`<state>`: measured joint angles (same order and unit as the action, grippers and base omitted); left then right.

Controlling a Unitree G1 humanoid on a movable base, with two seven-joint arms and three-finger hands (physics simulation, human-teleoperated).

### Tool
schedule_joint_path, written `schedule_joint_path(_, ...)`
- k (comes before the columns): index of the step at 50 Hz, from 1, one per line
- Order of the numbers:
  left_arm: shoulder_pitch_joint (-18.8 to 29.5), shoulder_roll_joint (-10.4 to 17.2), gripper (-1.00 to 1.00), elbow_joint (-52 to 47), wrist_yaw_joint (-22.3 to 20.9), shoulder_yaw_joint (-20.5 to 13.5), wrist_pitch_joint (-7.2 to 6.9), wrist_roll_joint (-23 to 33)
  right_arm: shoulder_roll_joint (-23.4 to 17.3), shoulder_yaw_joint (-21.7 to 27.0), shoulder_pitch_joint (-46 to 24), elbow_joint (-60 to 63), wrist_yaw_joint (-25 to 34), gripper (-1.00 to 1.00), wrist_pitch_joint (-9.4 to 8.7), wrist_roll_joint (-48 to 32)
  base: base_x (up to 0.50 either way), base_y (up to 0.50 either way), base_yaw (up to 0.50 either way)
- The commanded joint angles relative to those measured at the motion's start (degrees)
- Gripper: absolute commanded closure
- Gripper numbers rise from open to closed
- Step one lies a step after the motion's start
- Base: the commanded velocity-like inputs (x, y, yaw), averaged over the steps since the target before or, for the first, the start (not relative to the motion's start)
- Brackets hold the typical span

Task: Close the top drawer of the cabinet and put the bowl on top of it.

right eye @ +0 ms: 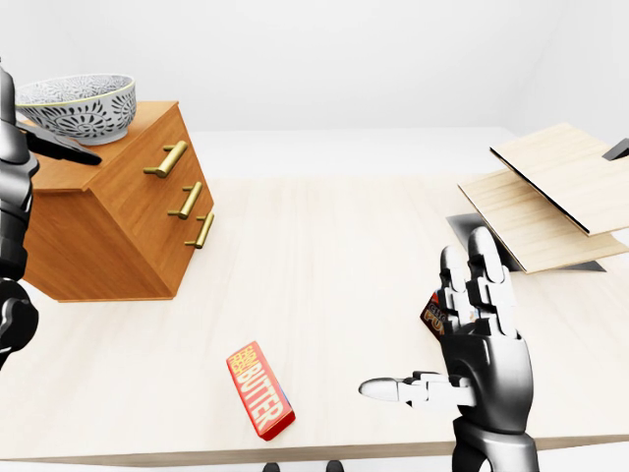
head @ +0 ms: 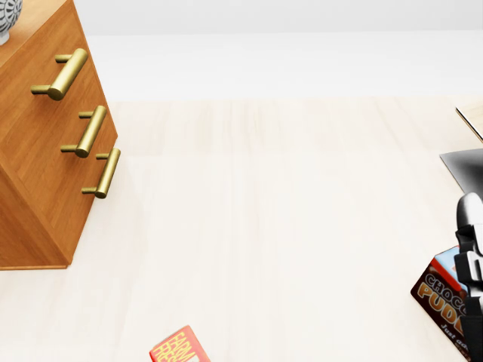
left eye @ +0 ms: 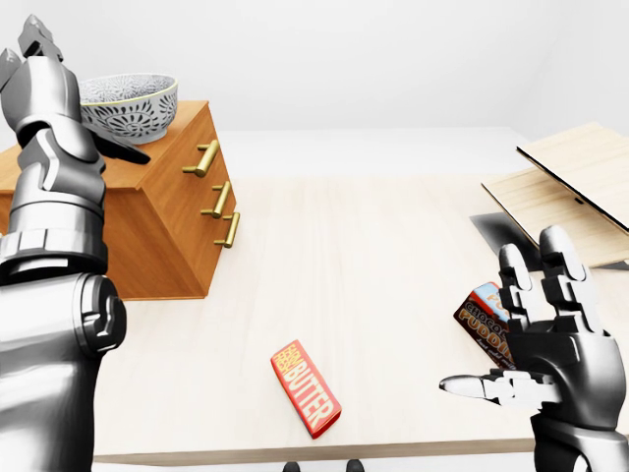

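Left hand (left eye: pixel 44 88) raised high, fingers apart — right hand (right eye: pixel 486 359) low, fingers splayed upward, thumb sideways.

Grey-patterned ceramic bowl (left eye: pixel 128 106) atop brown wooden cabinet (left eye: pixel 167 236)
Upright, far left; brass-handled top drawer (left eye: pixel 189 149) sits flush, closed.

A bare simulated room with a household tabletop set-up.
Blank white walls (left eye: pixel 373 59) surround a pale wood table (left eye: pixel 393 246), with no furnishings beyond it. On the table stand home and kitchen things: a small wooden cabinet (left eye: pixel 162 231) with three brass-handled drawers, a patterned ceramic bowl (left eye: pixel 129 104) on top of it, a red butter box (left eye: pixel 306 387), a chocolate pudding box (head: pixel 441 298), and light wooden boards (right eye: pixel 550 192) at the right.
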<state>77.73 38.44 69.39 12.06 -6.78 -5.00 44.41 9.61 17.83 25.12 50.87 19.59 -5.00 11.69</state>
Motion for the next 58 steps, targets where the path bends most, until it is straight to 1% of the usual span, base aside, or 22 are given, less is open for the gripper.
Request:
schedule_joint_path(1,-0.9,1.4,-1.0,-4.2,-0.8,-1.3,0.0,-4.2,0.1,0.1,0.1,0.1,0.1,-1.0,0.0,0.1,0.0,0.0,0.0)
schedule_joint_path(6,-6.0,1.5,-1.0,-17.1,-5.4,-4.4,0.0,-11.3,0.1,-0.4,-0.1,-0.6,-0.1,-1.0,0.0,-0.6,0.0,0.0,0.0)
schedule_joint_path(8,-8.5,0.9,-1.0,-22.7,-8.3,-4.8,0.0,-13.8,0.0,-0.4,0.2,-0.5,0.0,-1.0,0.05,-0.3,0.0,0.0,0.0)
schedule_joint_path(14,-13.5,-0.3,-1.0,-35.5,-12.1,-5.9,0.0,-18.6,0.1,-0.1,0.4,-0.3,0.2,-1.0,0.0,0.0,0.0,0.0,0.0)
schedule_joint_path(16,-14.2,-0.7,-1.0,-36.7,-12.2,-5.2,0.0,-18.7,0.3,-0.3,0.8,0.0,0.4,-1.0,0.29,-0.1,0.0,0.0,0.0)
schedule_joint_path(22,-16.2,-1.9,-1.0,-42.4,-14.1,-5.6,0.0,-20.5,0.4,0.0,0.9,0.2,0.7,-1.0,0.07,0.2,0.0,0.0,0.0)
schedule_joint_path(25,-19.5,-2.8,-1.0,-50.0,-17.0,-6.3,0.0,-21.9,0.4,0.1,0.6,-0.1,0.6,-1.0,0.0,0.1,0.0,0.0,0.0)
schedule_joint_path(28,-21.5,-3.3,-1.0,-55.6,-19.3,-7.2,0.0,-23.6,0.4,-0.3,0.5,-0.5,0.6,-1.0,0.24,-0.3,0.0,0.0,0.0)
schedule_joint_path(30,-22.8,-3.3,-1.0,-58.5,-19.8,-6.7,0.0,-23.0,0.3,-0.4,0.5,-0.6,0.5,-1.0,0.29,-0.3,0.0,0.0,0.0)
schedule_joint_path(32,-24.4,-3.8,-1.0,-63.2,-22.0,-7.1,0.0,-23.7,0.1,-0.6,0.3,-1.0,0.4,-1.0,0.48,-0.5,0.0,0.0,0.0)
schedule_joint_path(36,-26.4,-4.2,-1.0,-69.8,-24.5,-7.8,0.0,-24.9,-0.1,-0.8,0.2,-1.7,0.3,-1.0,1.02,-0.6,0.0,0.0,0.0)
schedule_joint_path(40,-28.9,-5.8,-1.0,-79.0,-28.1,-9.2,0.0,-28.5,-0.4,-1.5,0.0,-2.4,-0.1,-1.0,1.49,-1.2,0.0,0.0,0.0)
schedule_joint_path(43,-31.4,-7.1,-1.0,-86.3,-29.0,-9.8,0.0,-30.8,-0.6,-1.6,0.2,-2.5,-0.3,-1.0,1.87,-1.0,0.0,0.0,0.0)
schedule_joint_path(45,-32.1,-7.3,-1.0,-88.2,-29.7,-9.7,0.0,-32.2,-0.6,-1.7,0.4,-2.2,-0.4,-1.0,1.79,-1.0,0.0,0.0,0.0)
schedule_joint_path(46,-33.2,-8.5,-1.0,-91.7,-30.7,-10.0,0.0,-33.9,-0.7,-1.8,0.4,-1.9,-0.5,-1.0,1.52,-1.0,0.0,0.0,0.0)
schedule_joint_path(48,-34.7,-9.6,-1.0,-95.7,-31.5,-9.9,0.0,-36.0,-0.7,-2.2,0.4,-1.7,-0.7,-1.0,1.37,-1.4,0.0,0.0,0.0)
schedule_joint_path(50,-35.8,-10.9,-1.0,-99.0,-30.9,-10.4,0.0,-37.7,-0.8,-2.5,0.4,-1.7,-1.0,-1.0,1.2,-1.6,0.0,0.0,0.0)
schedule_joint_path(51,-36.7,-12.4,-1.0,-102.5,-31.7,-11.1,0.0,-40.0,-1.0,-2.6,0.1,-1.9,-1.1,-1.0,1.1,-1.7,0.0,0.0,0.0)
schedule_joint_path(53,-37.2,-12.6,-1.0,-104.2,-31.3,-11.2,0.0,-41.9,-1.1,-2.7,0.1,-2.0,-1.3,-1.0,1.16,-1.7,0.0,0.0,0.0)
schedule_joint_path(54,-37.8,-14.1,-1.0,-107.1,-30.8,-11.7,0.0,-43.6,-1.2,-2.7,0.1,-2.1,-1.3,-1.0,1.2,-1.7,0.0,0.0,0.0)
schedule_joint_path(56,-38.8,-15.0,-1.0,-110.1,-30.6,-11.7,0.0,-46.3,-1.3,-2.8,0.0,-2.2,-1.4,-1.0,1.24,-1.7,0.0,0.0,0.0)
schedule_joint_path(58,-39.5,-16.4,-1.0,-113.2,-29.5,-12.9,0.0,-49.3,-1.5,-3.0,-0.3,-2.9,-1.6,-1.0,1.55,-2.0,0.0,0.0,0.0)
